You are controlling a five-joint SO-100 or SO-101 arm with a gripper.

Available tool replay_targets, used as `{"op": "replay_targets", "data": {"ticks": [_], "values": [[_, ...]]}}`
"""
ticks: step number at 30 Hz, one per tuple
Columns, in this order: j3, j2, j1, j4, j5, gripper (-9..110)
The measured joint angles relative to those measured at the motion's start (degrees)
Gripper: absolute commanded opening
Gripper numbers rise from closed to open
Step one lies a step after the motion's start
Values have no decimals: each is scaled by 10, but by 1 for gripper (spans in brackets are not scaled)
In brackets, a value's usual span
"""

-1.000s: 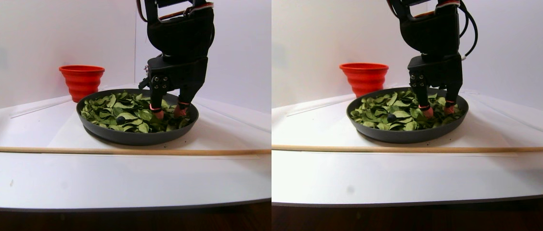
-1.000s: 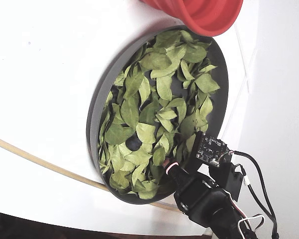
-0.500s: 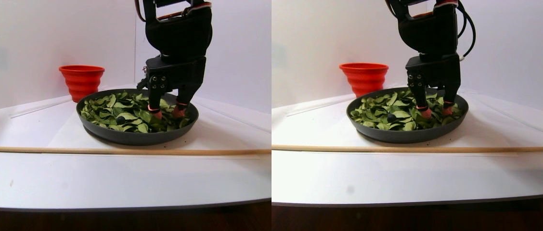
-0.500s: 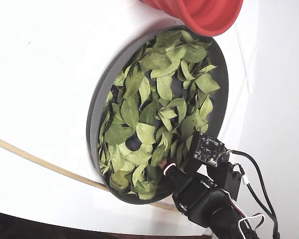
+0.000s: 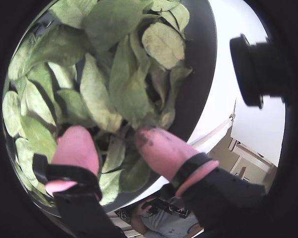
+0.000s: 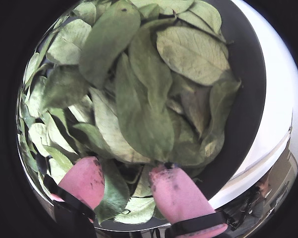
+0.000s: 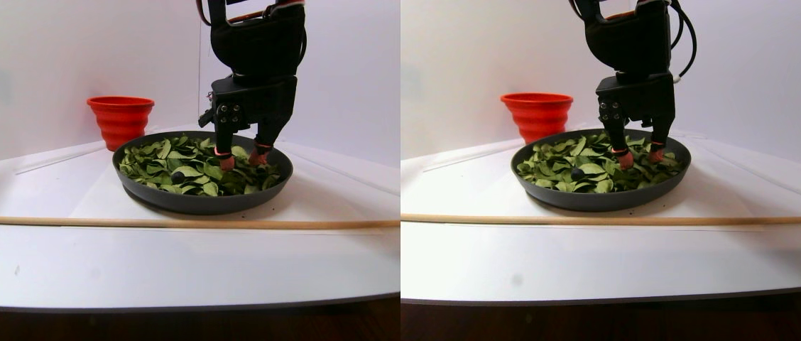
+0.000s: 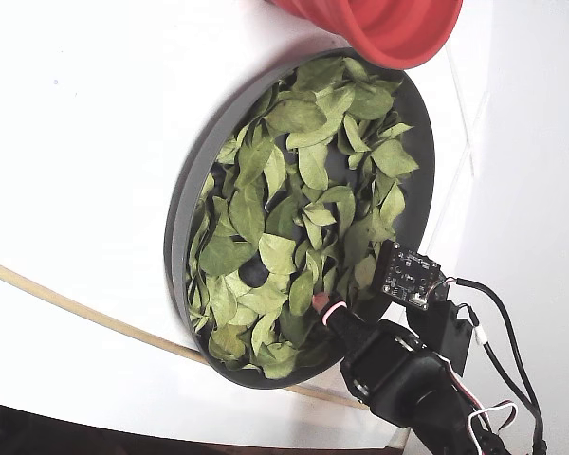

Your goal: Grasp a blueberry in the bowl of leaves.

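The dark grey bowl [image 7: 194, 202] holds a heap of green leaves [image 7: 187, 160]. The blueberry [image 7: 177, 174] lies among the leaves near the bowl's front in the stereo pair view, to the left of my gripper [image 7: 243, 160]. It also shows in the fixed view [image 8: 253, 273], apart from the gripper [image 8: 322, 305]. The gripper is open, its pink fingertips down in the leaves at the right of the bowl. In both wrist views the gripper [image 5: 116, 141] [image 6: 129, 176] has only leaves [image 5: 129, 79] [image 6: 139, 109] between its fingers; the blueberry is hidden there.
A red ribbed bowl [image 7: 120, 117] stands behind the dish at the left, also in the fixed view [image 8: 389, 28]. A thin wooden stick [image 7: 159, 222] lies across the white table in front of the dish. A black camera [image 5: 253, 64] sticks into a wrist view.
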Motion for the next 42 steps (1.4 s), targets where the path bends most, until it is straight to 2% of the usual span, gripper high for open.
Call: {"op": "replay_targets", "data": {"ticks": [42], "values": [[38, 102, -61, 54, 40, 17]]}}
